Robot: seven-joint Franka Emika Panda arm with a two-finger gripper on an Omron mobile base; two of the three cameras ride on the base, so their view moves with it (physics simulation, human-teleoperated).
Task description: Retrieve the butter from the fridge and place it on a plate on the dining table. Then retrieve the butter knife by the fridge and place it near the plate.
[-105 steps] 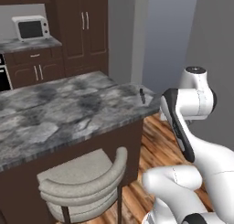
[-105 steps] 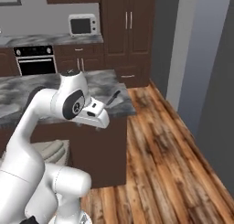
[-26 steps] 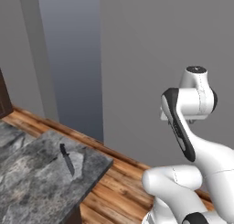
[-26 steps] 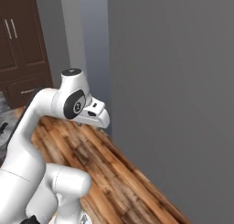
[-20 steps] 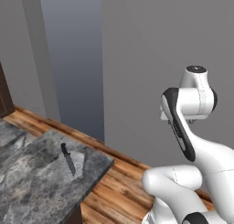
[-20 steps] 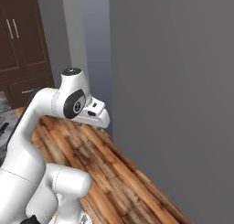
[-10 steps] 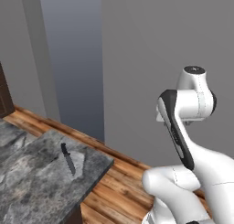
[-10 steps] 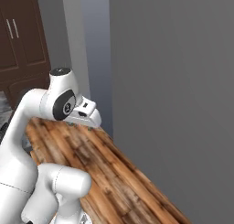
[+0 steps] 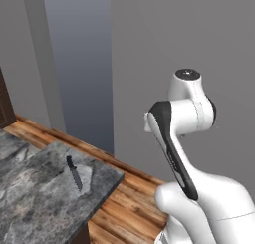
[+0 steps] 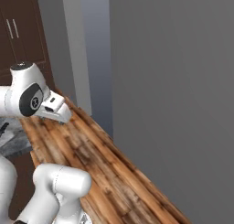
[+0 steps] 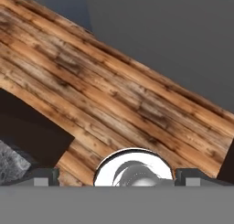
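The butter knife (image 9: 74,172) lies flat on the bench (image 9: 40,198), a dark grey marbled stone top, close to its far corner in the left base view; its black handle points away from the camera and its dark pointed blade points toward it; nothing touches it. A sliver of the same bench (image 10: 13,144) shows at the left edge of the right base view, behind the white arm (image 10: 27,97).

The arm (image 9: 182,118) stands folded and upright to the right of the bench, well apart from the knife; its elbow bends over the wooden plank floor (image 9: 134,198). In the right base view the hand juts out from the arm's upper joint, pointing down toward the floor (image 10: 105,168). In the hand view the gripper (image 11: 117,176) stands wide, its two finger tips (image 11: 45,175) far apart at the lower corners, with nothing between them; ahead of it lie the floor planks (image 11: 114,104), a grey wall (image 11: 173,45) beyond them, and a corner of the stone top (image 11: 11,166) at lower left.

A plain grey wall (image 9: 189,34) fills the background, with a paler blue-grey panel (image 9: 79,63) set beside it.
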